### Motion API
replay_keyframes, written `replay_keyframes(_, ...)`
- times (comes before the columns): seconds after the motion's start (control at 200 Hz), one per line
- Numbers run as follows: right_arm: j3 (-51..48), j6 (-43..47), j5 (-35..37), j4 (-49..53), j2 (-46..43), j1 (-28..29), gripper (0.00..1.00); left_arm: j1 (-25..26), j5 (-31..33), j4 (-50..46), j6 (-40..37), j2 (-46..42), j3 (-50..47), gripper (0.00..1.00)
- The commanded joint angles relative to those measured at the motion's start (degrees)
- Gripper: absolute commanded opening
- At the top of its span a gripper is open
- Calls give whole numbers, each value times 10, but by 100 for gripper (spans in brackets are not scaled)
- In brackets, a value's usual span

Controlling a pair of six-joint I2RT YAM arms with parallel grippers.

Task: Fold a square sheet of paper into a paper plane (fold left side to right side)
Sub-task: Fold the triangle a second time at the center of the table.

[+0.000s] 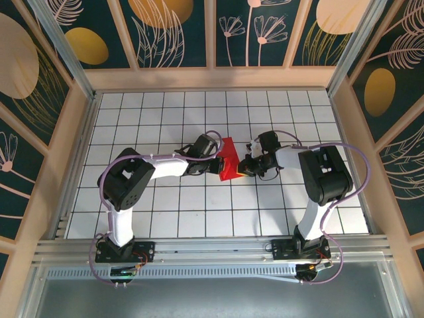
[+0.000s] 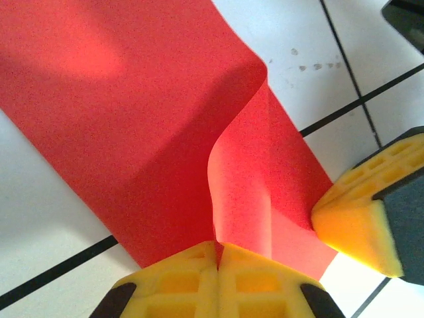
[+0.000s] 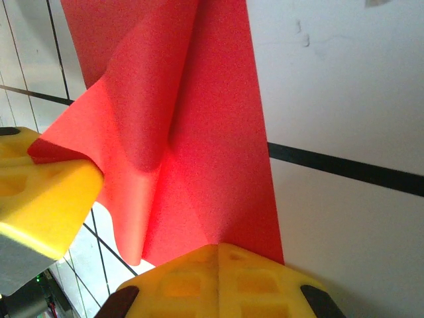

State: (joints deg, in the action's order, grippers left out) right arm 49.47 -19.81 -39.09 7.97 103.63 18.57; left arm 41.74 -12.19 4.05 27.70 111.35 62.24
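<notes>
Where the two arms meet mid-table, the square sheet of paper is found on the white gridded table, partly lifted and buckled. The left gripper is seen pressed together on a raised ridge of the sheet. The right gripper is likewise closed, pinching an edge of the sheet. The paper is bowed upward between both grips.

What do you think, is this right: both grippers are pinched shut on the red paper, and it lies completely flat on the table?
Not flat. The left gripper and right gripper are pinched shut on the red paper, but it buckles up in a curl, as the left wrist view shows.
</notes>
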Motion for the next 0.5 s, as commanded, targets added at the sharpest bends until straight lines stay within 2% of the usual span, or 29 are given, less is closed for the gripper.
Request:
replay_keyframes(0.0, 2, 11, 19, 31, 20, 9, 0, -5, 12, -21, -17, 14, 15, 0)
replay_keyframes(0.495, 1, 10, 20, 31, 24, 10, 0, -6, 23, -14, -27, 11, 22, 0)
